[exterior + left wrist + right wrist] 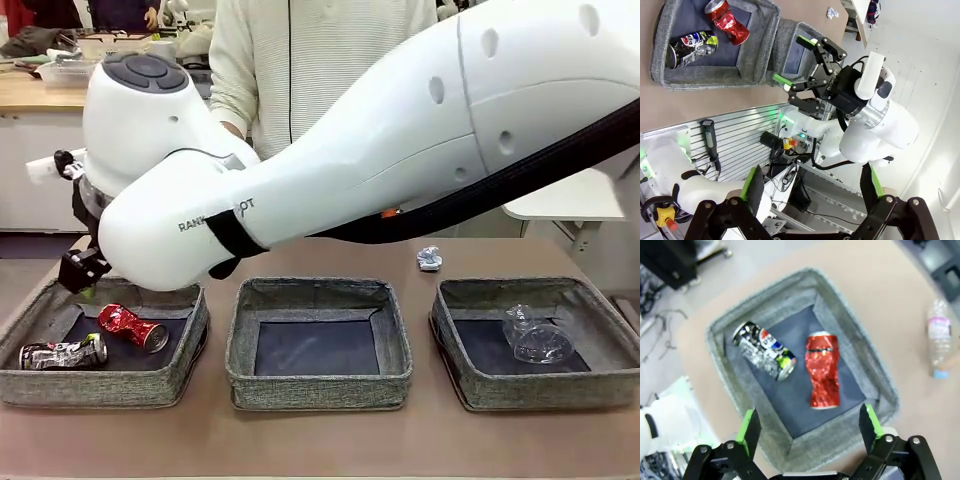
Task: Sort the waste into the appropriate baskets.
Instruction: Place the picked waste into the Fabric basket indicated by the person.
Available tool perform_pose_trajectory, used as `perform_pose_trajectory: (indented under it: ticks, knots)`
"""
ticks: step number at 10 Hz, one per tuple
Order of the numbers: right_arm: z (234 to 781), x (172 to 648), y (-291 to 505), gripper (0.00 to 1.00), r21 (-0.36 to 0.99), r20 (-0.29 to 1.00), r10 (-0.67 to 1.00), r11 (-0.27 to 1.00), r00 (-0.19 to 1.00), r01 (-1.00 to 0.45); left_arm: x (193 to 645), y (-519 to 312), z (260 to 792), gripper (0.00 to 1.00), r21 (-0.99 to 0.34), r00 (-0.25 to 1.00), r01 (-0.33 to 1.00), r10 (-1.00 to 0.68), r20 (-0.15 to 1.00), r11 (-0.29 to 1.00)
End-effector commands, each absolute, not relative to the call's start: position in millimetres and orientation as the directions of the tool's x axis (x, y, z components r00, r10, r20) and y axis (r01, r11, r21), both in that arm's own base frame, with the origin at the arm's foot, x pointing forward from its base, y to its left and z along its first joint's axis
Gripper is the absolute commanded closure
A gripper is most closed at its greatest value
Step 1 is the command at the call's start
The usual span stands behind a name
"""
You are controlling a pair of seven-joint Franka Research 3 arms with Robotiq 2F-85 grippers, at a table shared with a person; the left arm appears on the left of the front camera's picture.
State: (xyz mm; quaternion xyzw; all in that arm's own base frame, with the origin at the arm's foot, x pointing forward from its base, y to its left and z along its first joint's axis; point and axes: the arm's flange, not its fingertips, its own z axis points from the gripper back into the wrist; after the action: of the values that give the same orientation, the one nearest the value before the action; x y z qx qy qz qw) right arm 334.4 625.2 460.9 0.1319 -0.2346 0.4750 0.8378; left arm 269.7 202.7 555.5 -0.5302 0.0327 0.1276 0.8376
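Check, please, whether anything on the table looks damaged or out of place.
The red can and dark can in the left basket look crushed. A paper ball and a bottle lie loose on the table, outside any basket.

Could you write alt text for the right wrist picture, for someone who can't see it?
Seen from above, a grey fabric basket holds a crushed red can and a dark blue-silver can side by side. The right gripper hangs open above it, its green-padded fingers at the bottom edge, and a clear bottle lies on the table beside the basket.
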Motion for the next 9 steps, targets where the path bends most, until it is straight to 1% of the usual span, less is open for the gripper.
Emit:
perform_pose_trajectory:
  ticks: [1,2,3,4,5,6,7,8,9]
  knots:
    - [488.9,323.7,586.6,0.00,-0.065,0.464,0.747,0.565,0.476,-0.823,268.9,198.9,558.0,0.00,-0.885,0.964,-0.251,0.188,-0.190,0.392]
    - [522.0,318.0,552.2,0.00,-0.134,0.406,0.768,0.587,0.496,-0.799,268.9,198.9,558.0,0.00,-0.885,0.964,-0.251,0.188,-0.190,0.392]
    - [553.7,310.2,512.7,0.00,-0.126,0.371,0.759,0.612,0.535,-0.780,268.9,198.9,558.0,0.00,-0.885,0.964,-0.251,0.188,-0.190,0.392]
    - [575.3,296.4,481.6,0.00,-0.051,0.347,0.732,0.639,0.586,-0.768,268.9,198.9,558.0,0.00,-0.885,0.964,-0.251,0.188,-0.190,0.392]
    - [579.1,285.6,471.6,0.00,-0.039,0.299,0.720,0.665,0.626,-0.746,268.9,198.9,558.0,0.00,-0.885,0.964,-0.251,0.188,-0.190,0.392]
    - [581.2,276.7,470.8,0.00,-0.041,0.282,0.675,0.718,0.682,-0.694,268.9,198.9,558.0,0.00,-0.885,0.964,-0.251,0.188,-0.190,0.392]
    - [591.0,260.1,481.8,0.00,-0.055,0.216,0.617,0.782,0.757,-0.621,268.9,198.9,558.0,0.00,-0.885,0.964,-0.251,0.188,-0.190,0.392]
    - [592.7,282.9,473.2,0.00,-0.080,0.302,0.710,0.684,0.636,-0.725,268.9,198.9,558.0,0.00,-0.885,0.964,-0.251,0.188,-0.190,0.392]
    - [592.7,282.9,473.2,0.00,-0.080,0.302,0.710,0.684,0.636,-0.725,268.9,198.9,558.0,0.00,-0.885,0.964,-0.251,0.188,-0.190,0.392]
